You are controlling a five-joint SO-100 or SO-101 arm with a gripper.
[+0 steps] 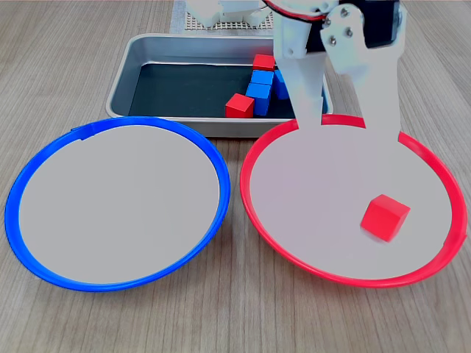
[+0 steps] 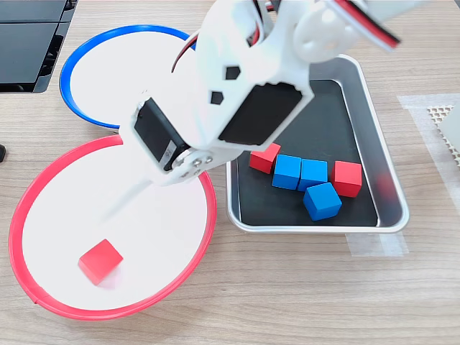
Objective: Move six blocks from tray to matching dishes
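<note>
In the first exterior view, the gripper hangs over the far rim of the red-rimmed dish with its two white fingers spread apart and nothing between them. One red block lies in that dish, nearer the camera and clear of the fingers; it looks slightly blurred, so it may not have settled. To finish this step well, lift straight up before swinging toward the tray, so the fingers do not clip the dish rim or the tray wall. The blue-rimmed dish holds nothing. In the second exterior view, the arm hides the fingertips (only one blurred finger shows over the dish). The red block lies toward the second exterior view's lower left, well apart from the arm. Five blocks remain in the tray: two red, three blue, clustered close.
</note>
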